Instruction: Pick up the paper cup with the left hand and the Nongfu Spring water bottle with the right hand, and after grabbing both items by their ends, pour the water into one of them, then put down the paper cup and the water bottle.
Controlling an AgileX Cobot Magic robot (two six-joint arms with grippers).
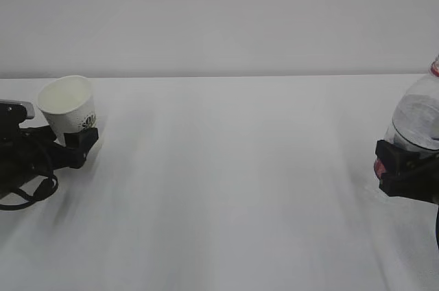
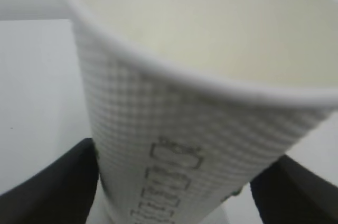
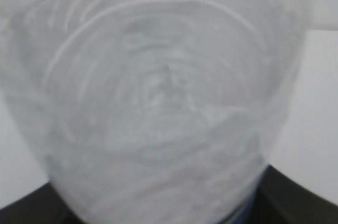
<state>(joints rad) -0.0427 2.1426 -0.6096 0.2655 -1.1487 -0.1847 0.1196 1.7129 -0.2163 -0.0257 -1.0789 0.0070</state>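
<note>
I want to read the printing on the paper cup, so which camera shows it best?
The left wrist view: the paper cup fills the picture, with its dimpled wall and boxed print close up, though blurred. The exterior view shows the whole cup small and tilted at the left, its logo tiny. The right wrist view shows none of it.

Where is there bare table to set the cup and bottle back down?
The whole middle of the white table is bare, from the paper cup in the left tool across to the water bottle in the right tool. Only the far left and right edges are crowded, by the arms themselves.
</note>
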